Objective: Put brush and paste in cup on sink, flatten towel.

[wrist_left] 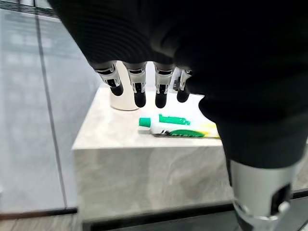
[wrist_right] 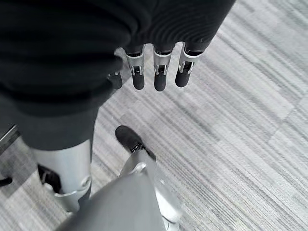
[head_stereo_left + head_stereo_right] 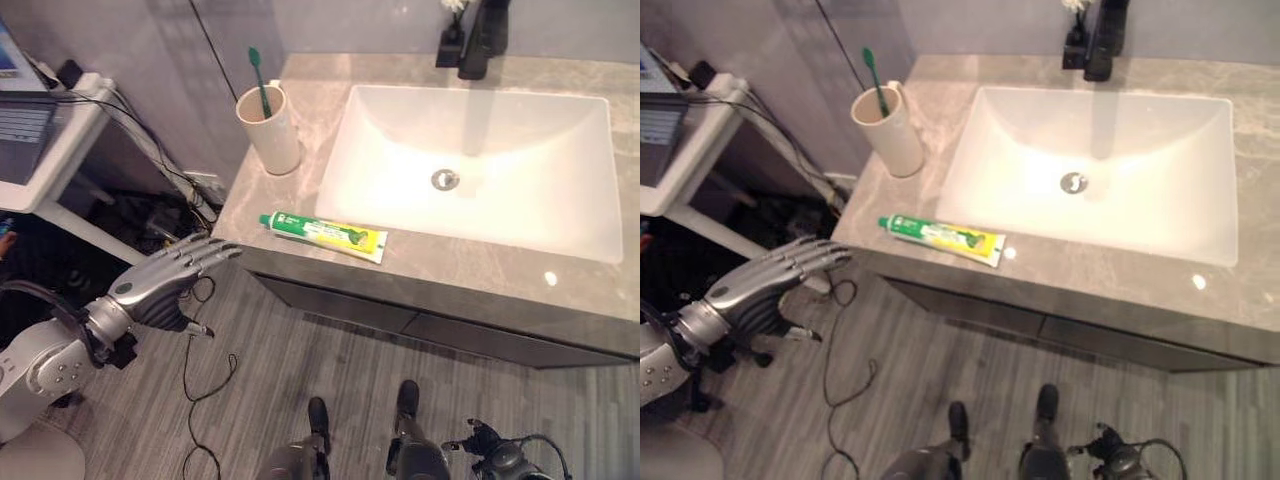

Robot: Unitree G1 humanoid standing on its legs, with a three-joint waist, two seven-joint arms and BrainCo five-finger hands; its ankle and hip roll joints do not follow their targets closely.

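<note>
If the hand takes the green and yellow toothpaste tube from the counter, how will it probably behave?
The green and yellow toothpaste tube lies flat on the grey stone counter, so it should not roll. It looks soft and may dent when squeezed. Its glossy skin might slip in the open left hand.

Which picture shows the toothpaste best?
The left eye view: the whole toothpaste lies flat on the counter in front of the sink, green cap toward the cup. The right eye view shows nearly the same. In the left wrist view the left robot hand partly hides it.
</note>
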